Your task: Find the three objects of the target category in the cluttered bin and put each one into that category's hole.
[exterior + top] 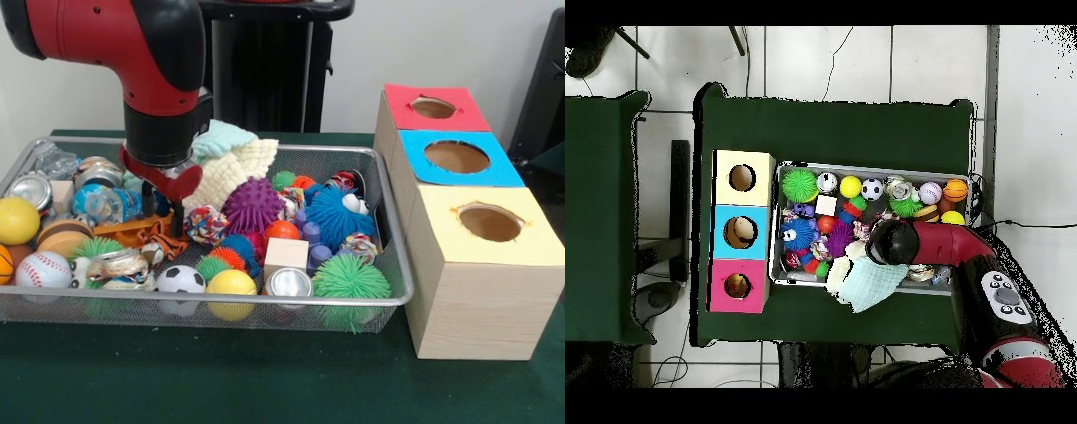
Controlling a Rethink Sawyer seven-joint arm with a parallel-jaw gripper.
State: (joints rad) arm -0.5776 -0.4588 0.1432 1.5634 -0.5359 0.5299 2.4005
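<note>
Closest to the camera, a yellow ball (231,283), a can (289,283) and a green spiky ball (350,278) are being held back by the bin's (221,303) front mesh wall.

Several risks are being posed by the clutter. The gripper (161,212) is being held still in a tight pocket, with an orange toy (141,231) just under its tips, a bottle (110,203) just beside it on one side and a rope knot (206,223) on the other. A neighbour is likely being caught along with the intended item, or a round one is being nudged away as the jaws close. The folded cloths (231,159) behind the wrist are being crowded by the arm and could be dragged out over the rim.

The jaws are being kept moderately apart, with nothing seen between them; the tips are being shown at or just above the orange toy, and contact cannot be confirmed.

Which category is being sought is not being shown. Its items are being left somewhere in the bin, while the red hole (433,108), blue hole (456,156) and yellow hole (490,223) are being left unfilled beside it.
</note>
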